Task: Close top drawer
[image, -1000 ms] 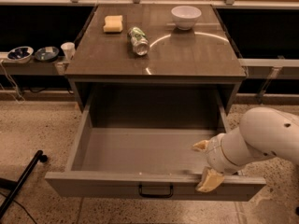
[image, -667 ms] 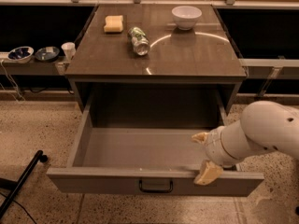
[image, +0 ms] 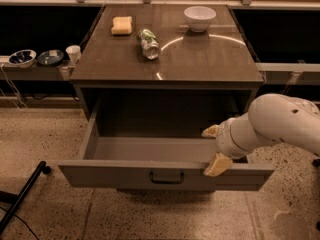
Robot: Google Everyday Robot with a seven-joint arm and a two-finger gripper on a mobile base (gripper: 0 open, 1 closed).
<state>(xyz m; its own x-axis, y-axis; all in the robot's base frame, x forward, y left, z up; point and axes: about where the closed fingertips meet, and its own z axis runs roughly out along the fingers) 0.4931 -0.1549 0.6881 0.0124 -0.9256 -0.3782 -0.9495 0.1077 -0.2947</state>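
Observation:
The top drawer (image: 125,175) of the grey-brown cabinet stands pulled out, and its inside looks empty. Its flat front panel carries a small dark handle (image: 166,177) at the centre. My gripper (image: 214,149) is at the drawer's right front, on the white arm (image: 280,121) that comes in from the right. It is open. One tan fingertip (image: 218,165) is against the outer face of the front panel. The other fingertip (image: 211,131) is inside the drawer. The lower drawers are hidden beneath the open one.
On the cabinet top (image: 200,64) lie a yellow sponge (image: 122,25), a tipped can (image: 149,43) and a white bowl (image: 200,18). A low shelf at the left holds two bowls (image: 22,57) and a cup (image: 73,54). A black pole (image: 22,199) lies on the floor at lower left.
The drawer's front panel has moved in toward the cabinet. My gripper and arm have moved with it, staying at its right front edge.

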